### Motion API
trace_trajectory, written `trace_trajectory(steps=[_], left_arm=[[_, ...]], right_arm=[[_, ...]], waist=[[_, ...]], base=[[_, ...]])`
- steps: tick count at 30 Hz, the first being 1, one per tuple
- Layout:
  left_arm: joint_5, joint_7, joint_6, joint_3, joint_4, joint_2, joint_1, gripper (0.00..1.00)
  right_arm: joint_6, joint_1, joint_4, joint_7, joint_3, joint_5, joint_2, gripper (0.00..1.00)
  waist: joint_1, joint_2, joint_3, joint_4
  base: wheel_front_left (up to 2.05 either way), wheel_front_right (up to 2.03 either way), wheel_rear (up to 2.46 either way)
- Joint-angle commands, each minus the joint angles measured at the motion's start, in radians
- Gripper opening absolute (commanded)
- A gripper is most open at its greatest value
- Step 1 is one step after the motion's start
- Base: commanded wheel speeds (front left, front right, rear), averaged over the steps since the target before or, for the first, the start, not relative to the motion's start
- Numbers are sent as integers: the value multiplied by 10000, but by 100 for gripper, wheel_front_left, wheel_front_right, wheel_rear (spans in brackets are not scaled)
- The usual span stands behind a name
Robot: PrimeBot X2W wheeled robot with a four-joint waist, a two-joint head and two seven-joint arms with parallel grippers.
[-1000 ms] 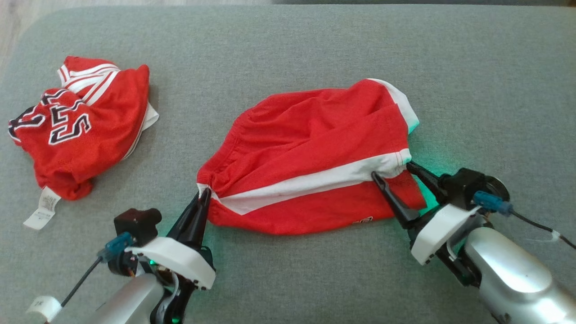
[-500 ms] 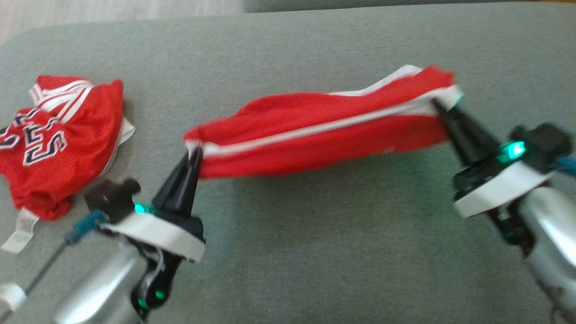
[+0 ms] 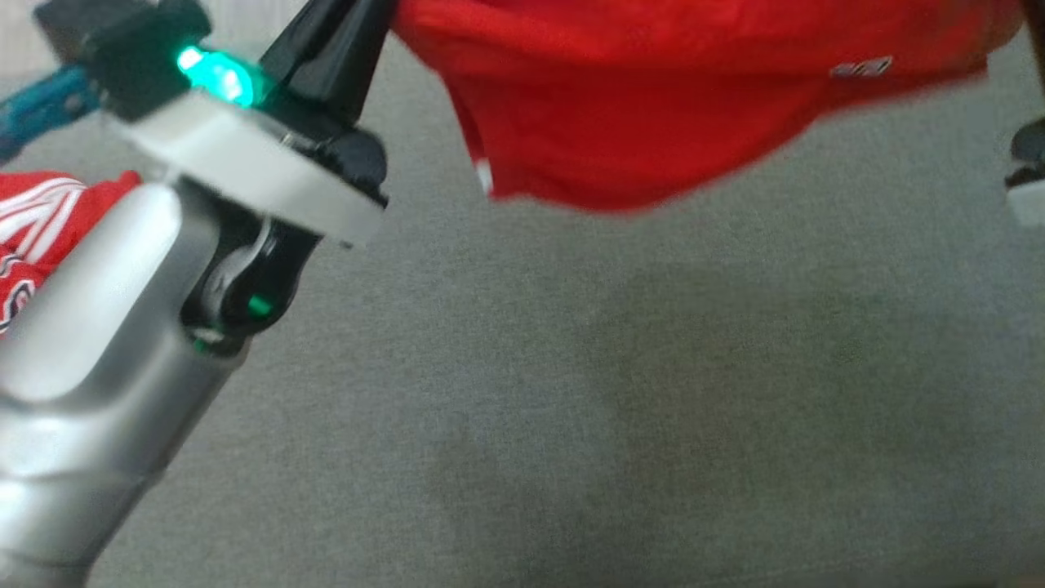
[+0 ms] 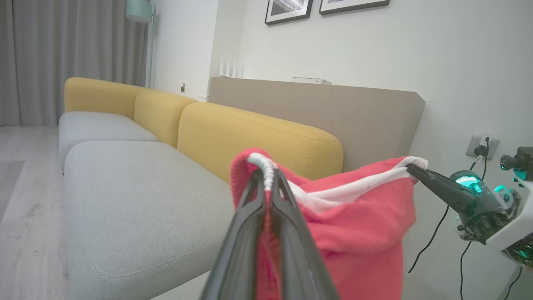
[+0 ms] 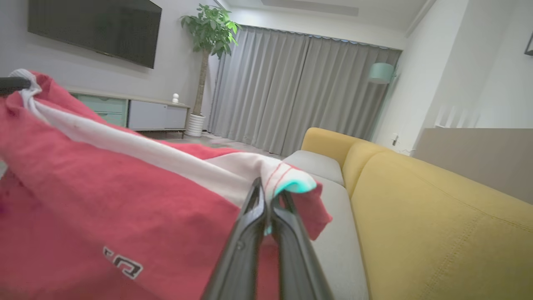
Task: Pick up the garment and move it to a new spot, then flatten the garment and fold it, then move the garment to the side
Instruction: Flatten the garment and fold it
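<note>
1. Head view: the garment (image 3: 669, 106), a pair of red shorts, hangs across the far edge, clear of the grey sofa seat (image 3: 571, 408), which carries its soft shadow. The garment's left end runs up to the left gripper (image 3: 351, 33). The gripper's dark fingers point up and away and are cut off at the top, so the grip cannot be judged here.
2. The silver left forearm (image 3: 90, 343) rises from the near left corner. A green lamp (image 3: 216, 75) glows on its wrist.
3. A small white logo (image 3: 861, 67) sits on the garment's right part, too blurred to read. A second garment (image 3: 33, 220), red with white stripes, lies on the seat at the far left. Its lettering is cut off and unreadable.
4. Left wrist view: the left gripper's fingers are clenched on a white-edged corner of the garment, which drops away to the right of them. At the right, the right gripper (image 4: 414, 168) pinches the other white-banded corner. The cloth sags between the two, in front of the yellow back cushions (image 4: 258, 137).
5. Right wrist view: the right gripper's fingers are pressed together on a white hem corner with red stitching. The garment spreads to the left of them. A black-and-white logo shows low on the cloth and is not legible.
</note>
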Motion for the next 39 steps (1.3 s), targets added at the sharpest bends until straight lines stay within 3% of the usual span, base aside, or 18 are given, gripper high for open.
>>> trace_trajectory(steps=[1, 7, 11, 16, 18, 19, 20, 31, 39], left_arm=[[-19, -137, -204, 387, 240, 3, -535, 0], [-119, -638, -367, 109, 1130, -266, 277, 0], [-306, -1507, -377, 109, 1821, -229, 1693, 0], [-504, -2401, -474, -118, 2845, -424, 3313, 0], [-662, -2624, -535, -141, 3219, -579, 3772, 0], [-754, -2731, -575, -110, 3370, -660, 3957, 0], [-827, -2820, -621, -78, 3499, -731, 4113, 0], [-737, -3178, -870, 103, 4190, -1010, 4624, 0], [-601, -3203, -943, -28, 4400, -1146, 4668, 0]], right_arm=[[-9, -228, -84, 91, 37, -129, -193, 0], [-9, 197, 333, 36, 445, -304, 266, 0], [-9, 810, 1106, -182, 1020, -718, 802, 0], [-9, 1437, 2308, -620, 1565, -863, 1680, 29], [-9, 1639, 2580, -742, 1736, -738, 1920, 49], [-9, 1733, 2675, -803, 1773, -674, 1998, 85], [-9, 1828, 2750, -860, 1780, -601, 2066, 100], [-9, 3071, 2147, -783, 1954, 238, 2010, 100], [-9, 2532, 2201, -542, 2415, 519, 2084, 100]], waist=[[0, 0, 350, -168], [0, 0, 868, -284], [0, 0, 1172, -328], [0, 0, 1295, -271], [0, 0, 1281, -246], [0, 0, 1254, -232], [0, 0, 1219, -217], [0, 0, 663, 16], [0, 0, 509, 135]], base=[[0, 0, 0], [0, 0, 0], [0, 0, 0], [0, 0, 0], [0, 0, 0], [0, 0, 0], [0, 0, 0], [0, 0, 0], [0, 0, 0]])
